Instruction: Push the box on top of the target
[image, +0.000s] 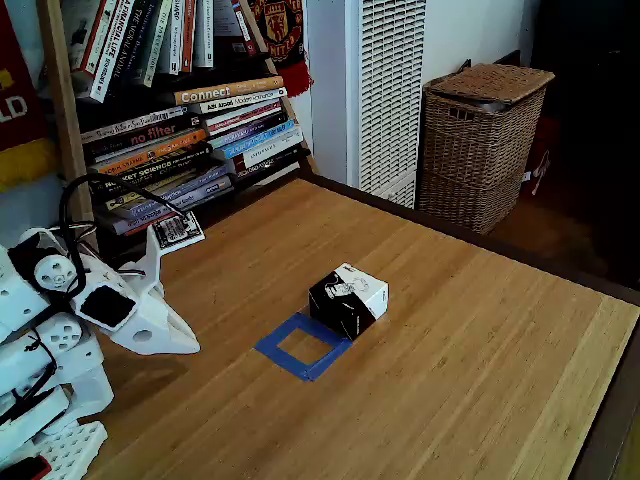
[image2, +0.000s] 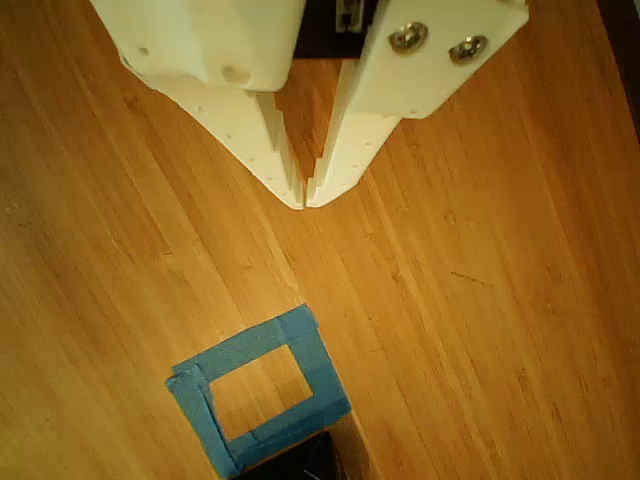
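White gripper (image2: 304, 200) fingers together, empty, short of the target (image2: 262, 391). We note the box (image: 348, 299) just beyond the target, touching its far edge. Risk: we approach from this side and shove it further off.

You see the white matt plastic gripper (image2: 305, 198), its fingers dotted with small holes and fixed with two shiny metal screws (image2: 436, 43). Beneath it, the warm bamboo-grain wooden table (image: 480, 330) looks smooth with a soft sheen. Ahead of its tips lie the matt blue tape square (image2: 258, 390) and the black-and-white cardboard box (image: 348, 299).
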